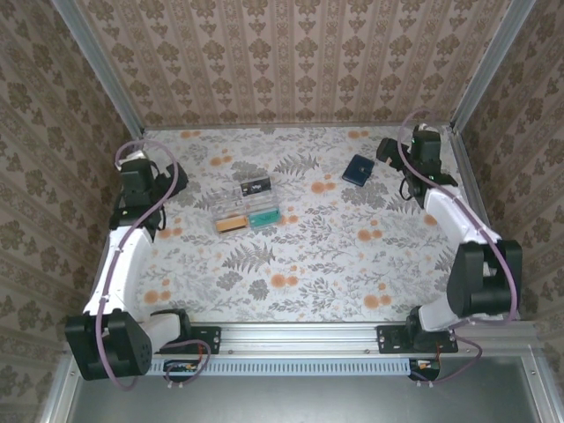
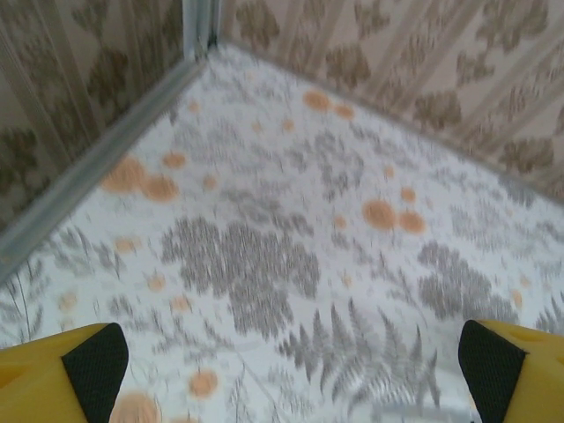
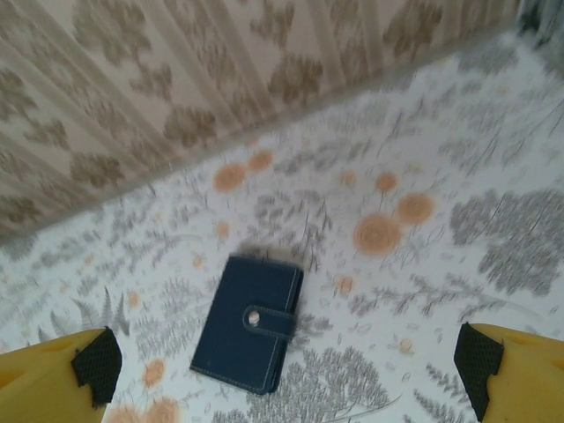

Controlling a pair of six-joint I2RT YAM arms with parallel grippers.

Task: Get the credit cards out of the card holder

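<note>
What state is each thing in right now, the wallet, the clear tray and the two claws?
card holder: closed, tab fastened, lying flat.
clear tray: upright, small coloured items inside.
left gripper: open, empty.
right gripper: open, empty, near the card holder.

The left gripper (image 2: 286, 374) hangs over a table (image 2: 264, 220) covered in grey ferns and orange blossoms (the whole picture is a little soft). Its two yellow fingers (image 2: 40, 383) sit in the bottom corners, each tipped with a black pad (image 2: 95, 366). They are spread wide, with bare tabletop between them. A metal rail (image 2: 97, 159) runs along the table's left edge to a post (image 2: 201, 26) in the far corner, where the patterned walls (image 2: 397, 53) meet.
</note>
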